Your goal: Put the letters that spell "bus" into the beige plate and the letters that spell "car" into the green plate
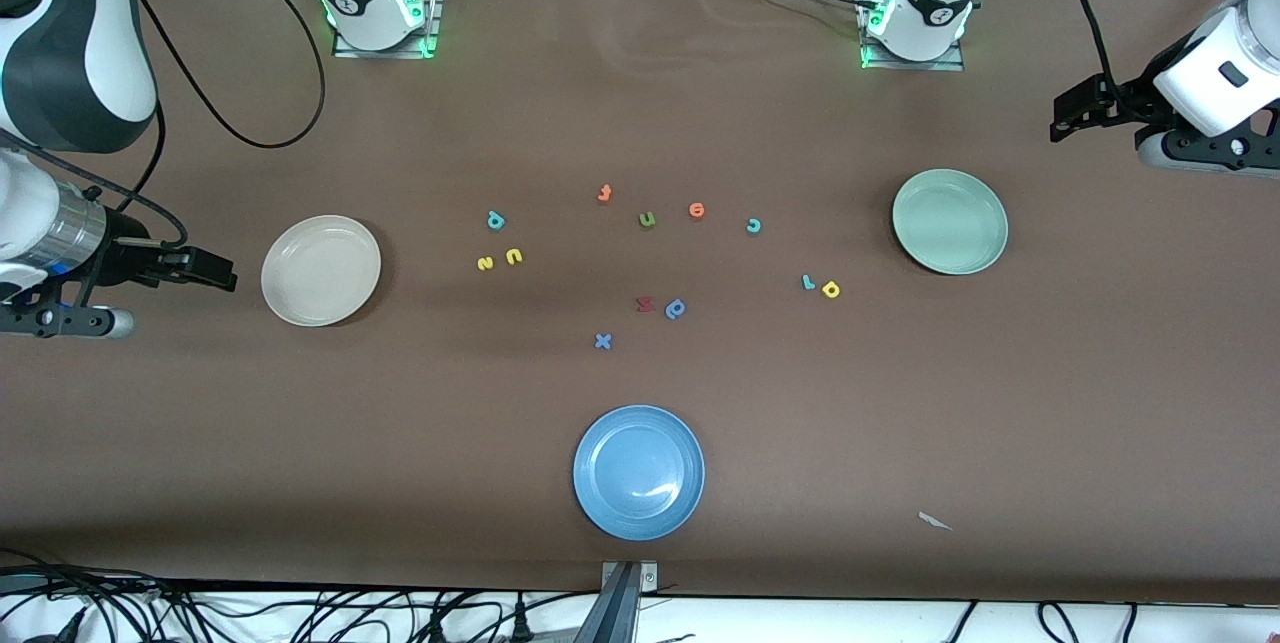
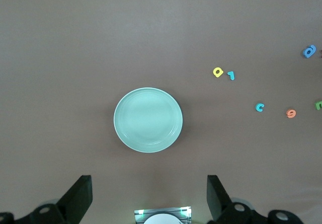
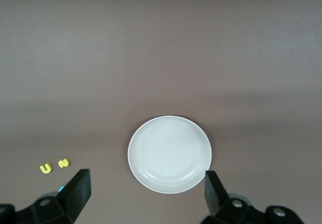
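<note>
**Both hands released, letters loose on the counter**

We see the left hand (image 1: 1060,118) released over the counter (image 1: 900,423) by the green plate (image 1: 950,222), and the right hand (image 1: 222,275) released beside the beige plate (image 1: 320,270). Both plates are empty. Teal b (image 1: 495,219) and yellow u (image 1: 514,256) lie nearer the beige plate; s, teal c (image 1: 754,225), r (image 1: 808,282) and yellow a (image 1: 831,290) nearer the green.
</note>
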`<action>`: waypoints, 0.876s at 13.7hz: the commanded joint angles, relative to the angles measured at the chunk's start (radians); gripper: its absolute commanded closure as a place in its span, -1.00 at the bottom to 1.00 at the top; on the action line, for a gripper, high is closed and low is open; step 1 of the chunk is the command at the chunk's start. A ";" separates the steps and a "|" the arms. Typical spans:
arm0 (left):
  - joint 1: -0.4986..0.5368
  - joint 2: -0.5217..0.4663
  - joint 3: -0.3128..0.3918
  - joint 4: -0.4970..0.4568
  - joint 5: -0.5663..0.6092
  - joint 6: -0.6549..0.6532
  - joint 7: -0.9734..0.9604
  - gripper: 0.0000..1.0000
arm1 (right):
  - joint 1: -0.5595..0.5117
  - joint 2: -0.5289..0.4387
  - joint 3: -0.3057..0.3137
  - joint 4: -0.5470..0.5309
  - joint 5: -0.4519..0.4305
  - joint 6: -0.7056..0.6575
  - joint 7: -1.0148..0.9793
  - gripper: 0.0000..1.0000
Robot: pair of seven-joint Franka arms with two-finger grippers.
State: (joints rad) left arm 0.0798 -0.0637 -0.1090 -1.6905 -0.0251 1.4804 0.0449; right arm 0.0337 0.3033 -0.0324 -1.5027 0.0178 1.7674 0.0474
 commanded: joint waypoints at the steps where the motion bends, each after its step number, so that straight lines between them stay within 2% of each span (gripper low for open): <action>1: -0.005 0.015 -0.008 0.035 0.022 -0.014 -0.007 -1.00 | 0.003 0.002 -0.007 0.019 0.018 -0.011 -0.004 -0.99; 12: -0.005 0.015 -0.009 0.034 0.020 -0.019 -0.008 -1.00 | 0.003 0.002 -0.007 0.019 0.013 -0.022 -0.006 -0.99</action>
State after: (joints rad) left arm 0.0768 -0.0596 -0.1125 -1.6838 -0.0251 1.4803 0.0449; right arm 0.0337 0.3033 -0.0338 -1.5027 0.0178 1.7658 0.0474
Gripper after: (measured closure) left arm 0.000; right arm 0.000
